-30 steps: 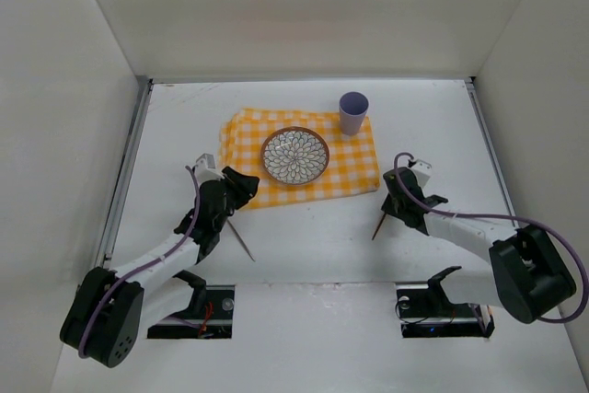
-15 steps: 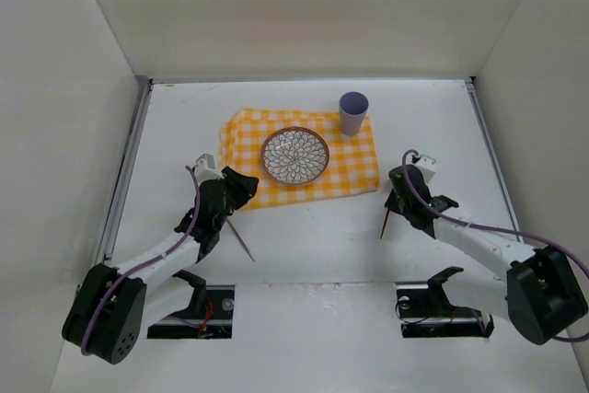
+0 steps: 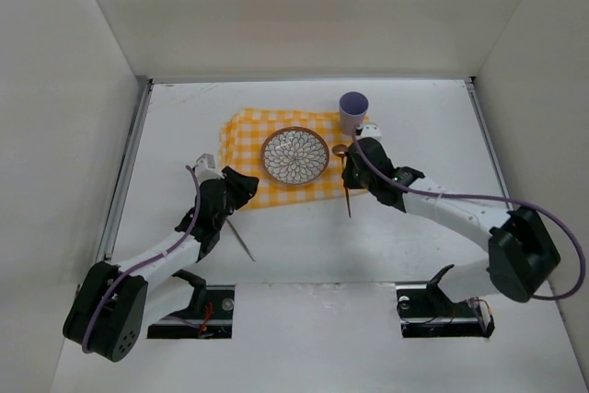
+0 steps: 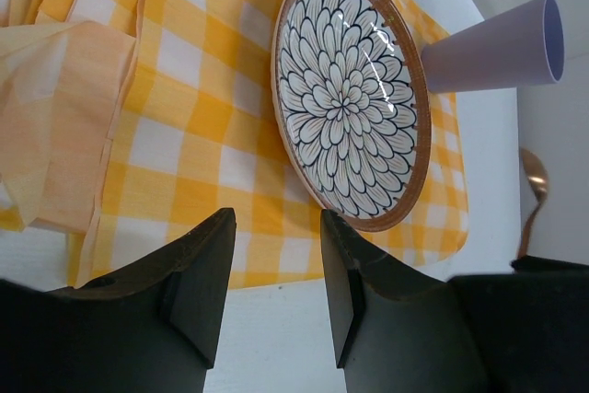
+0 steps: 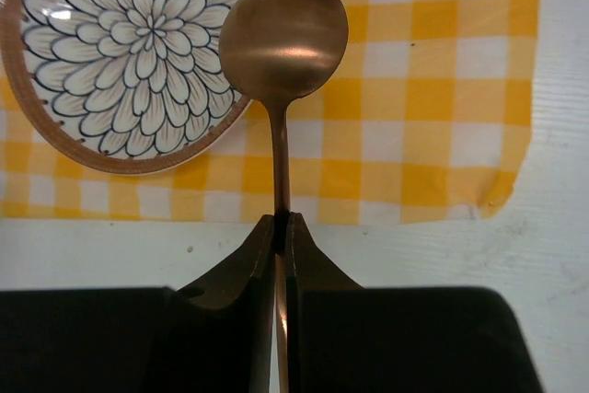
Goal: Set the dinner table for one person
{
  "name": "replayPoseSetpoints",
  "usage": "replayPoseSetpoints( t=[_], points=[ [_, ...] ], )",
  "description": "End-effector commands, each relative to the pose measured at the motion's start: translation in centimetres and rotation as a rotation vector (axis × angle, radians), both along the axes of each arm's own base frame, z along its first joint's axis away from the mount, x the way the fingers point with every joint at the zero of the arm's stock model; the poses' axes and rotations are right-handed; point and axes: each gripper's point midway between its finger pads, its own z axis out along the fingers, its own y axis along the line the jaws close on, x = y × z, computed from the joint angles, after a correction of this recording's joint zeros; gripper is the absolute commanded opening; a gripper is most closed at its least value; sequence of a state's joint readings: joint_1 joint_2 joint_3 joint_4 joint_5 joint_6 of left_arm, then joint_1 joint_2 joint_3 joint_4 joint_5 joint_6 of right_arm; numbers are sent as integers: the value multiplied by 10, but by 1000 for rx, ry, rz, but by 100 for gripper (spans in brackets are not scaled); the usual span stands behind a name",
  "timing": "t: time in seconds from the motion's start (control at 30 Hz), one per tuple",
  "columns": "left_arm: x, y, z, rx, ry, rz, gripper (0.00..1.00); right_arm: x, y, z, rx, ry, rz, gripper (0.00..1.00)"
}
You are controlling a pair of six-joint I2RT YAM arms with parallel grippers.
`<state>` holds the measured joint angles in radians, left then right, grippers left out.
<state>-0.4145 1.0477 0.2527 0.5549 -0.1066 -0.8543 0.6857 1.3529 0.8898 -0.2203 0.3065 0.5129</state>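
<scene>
My right jaws are clenched on the thin handle of a copper spoon [image 5: 283, 39], whose bowl hangs at the right rim of the flower-patterned plate [image 3: 294, 155]. The plate sits mid-cloth on the checked place mat [image 3: 247, 131], which lies on the white table [image 3: 442, 126]. A lilac cup [image 3: 353, 112] stands behind and right of the plate. My left jaws are released, grasping nothing, low at the mat's edge in front and left of the plate, near a folded napkin [image 4: 55, 117].

Right pincer [image 5: 281, 221] with spoon [image 5: 283, 39], now over cloth [image 5: 414, 89]
</scene>
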Motion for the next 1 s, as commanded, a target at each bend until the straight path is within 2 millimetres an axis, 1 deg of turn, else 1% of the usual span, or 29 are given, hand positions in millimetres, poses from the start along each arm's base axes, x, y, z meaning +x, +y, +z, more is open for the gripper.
replayPoseSetpoints(
  t=[0.0, 0.1, 0.2, 0.37, 0.43, 0.63, 0.77, 0.9, 0.97],
  points=[
    [5, -2, 16, -29, -61, 1, 40, 28, 22, 13, 26, -54, 66, 7],
    [5, -1, 12, -31, -47, 5, 40, 50, 22, 6, 12, -39, 56, 6],
    [5, -2, 14, -34, -54, -2, 40, 70, 19, -4, -7, -28, 33, 6],
    [6, 0, 13, -34, -48, 5, 40, 96, 14, -23, -33, 2, 2, 7],
    [6, 0, 16, -33, -59, 7, 40, 103, 10, -32, -44, 14, -12, 7],
    [6, 3, 13, -27, -53, 15, 40, 119, 13, -40, -69, 23, -6, 7],
    [7, 4, 8, -22, -39, 17, 40, 127, 10, -45, -76, 37, -20, 7],
    [7, 3, 8, -17, -41, 19, 40, 126, 8, -54, -75, 64, -32, 14],
    [8, 5, 8, -16, -41, 25, 39, 124, 8, -60, -76, 78, -35, 15]
  ],
)
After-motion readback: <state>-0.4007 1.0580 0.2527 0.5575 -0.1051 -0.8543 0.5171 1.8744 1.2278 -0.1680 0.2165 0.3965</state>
